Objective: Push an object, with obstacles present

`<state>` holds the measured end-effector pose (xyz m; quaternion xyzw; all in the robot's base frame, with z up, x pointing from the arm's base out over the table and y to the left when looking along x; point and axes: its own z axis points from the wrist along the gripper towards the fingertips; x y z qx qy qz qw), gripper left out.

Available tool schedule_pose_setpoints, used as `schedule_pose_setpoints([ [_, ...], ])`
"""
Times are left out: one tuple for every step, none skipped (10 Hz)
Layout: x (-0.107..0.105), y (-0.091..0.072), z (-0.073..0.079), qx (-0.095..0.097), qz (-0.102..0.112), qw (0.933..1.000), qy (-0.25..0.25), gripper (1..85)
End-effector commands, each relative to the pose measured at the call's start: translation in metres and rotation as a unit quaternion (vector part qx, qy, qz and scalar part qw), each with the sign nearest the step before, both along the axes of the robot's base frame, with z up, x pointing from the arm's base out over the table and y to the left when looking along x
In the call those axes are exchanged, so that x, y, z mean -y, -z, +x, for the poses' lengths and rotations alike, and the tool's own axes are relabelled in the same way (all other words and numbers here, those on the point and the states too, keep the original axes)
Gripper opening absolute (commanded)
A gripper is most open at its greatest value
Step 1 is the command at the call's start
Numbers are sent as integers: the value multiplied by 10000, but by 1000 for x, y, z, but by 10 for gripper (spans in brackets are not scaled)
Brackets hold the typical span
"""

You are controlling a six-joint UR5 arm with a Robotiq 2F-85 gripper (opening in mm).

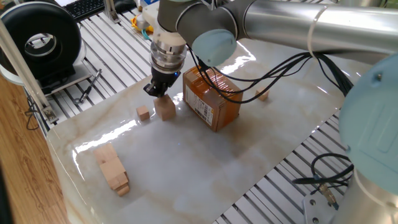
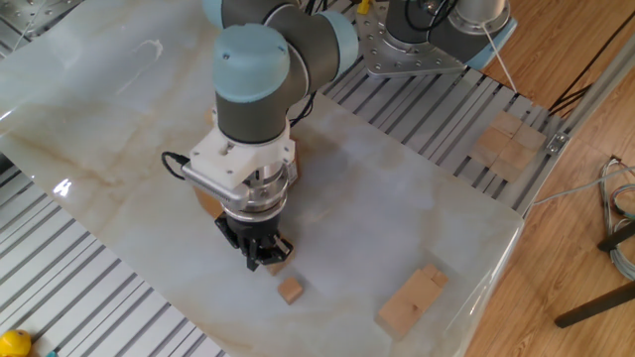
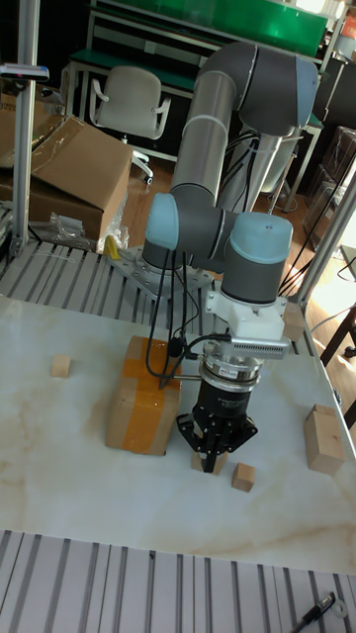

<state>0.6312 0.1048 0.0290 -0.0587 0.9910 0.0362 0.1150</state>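
hand (image 1: pixel 158 91): low over tabletop, upper left of centre in one fixed view; fingers pointing down, close together at the tips, no gap; holding nothing visible; tips against the upper-left side of the cube; also seen at (image 2: pixel 260 256) and (image 3: pixel 211 453)
cube (image 1: pixel 165 107): medium light-wood cube, on tabletop just lower right of hand tips, left of the box, close to it, slight gap; mostly hidden behind hand in the other fixed view (image 2: pixel 279 262) and tall fixed view
cardboard box (image 1: pixel 212 97): orange-brown, shiny tape on top, white label on left-facing side; centre of frame in one fixed view; left of hand in tall view (image 3: pixel 143 394); mostly hidden behind arm in the other fixed view
tiny cube near hand (image 1: pixel 143 112): just left of the cube, apart from it; below right of hand in the other fixed view (image 2: pixel 290 290); lower right of hand in tall view (image 3: pixel 242 477)
second tiny cube (image 1: pixel 263 95): right of box, partly behind cable; far left in tall view (image 3: pixel 61 366)
long pale blocks (image 1: pixel 112 168): stacked cluster, lower left of frame, well apart from hand; lower right in the other fixed view (image 2: pixel 413 298); right edge in tall view (image 3: pixel 322 438)
tabletop (image 1: pixel 205 162): pale marble-look surface, glossy reflections
arm (image 1: pixel 280 25): grey tube links, pale blue joint caps, black cables looping over the box
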Motion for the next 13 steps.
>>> schedule_pose_setpoints([
  [-3, -1, 2, 19, 30, 10000, -52, 13],
  [-6, 1, 2, 24, 37, 10000, -21, 13],
  [-12, 1, -3, 20, 103, 9999, 31, 13],
  [-16, 1, -12, 6, 119, 9999, 97, 13],
  [-17, 0, -20, 3, 105, 9999, 134, 13],
  [-17, 0, -28, 1, 111, 9998, 164, 13],
  [-17, -1, -38, 11, 124, 9997, 217, 13],
  [-17, -2, -46, 33, 114, 9996, 242, 13],
  [-14, -2, -44, 73, 60, 9997, 237, 13],
  [-13, -2, -41, 140, 28, 9998, 167, 13],
  [-15, -3, -41, 147, 42, 9999, 71, 13],
  [-16, -3, -41, 146, 39, 9999, -4, 13],
  [-16, -2, -36, 115, 18, 9999, 1, 13],
])
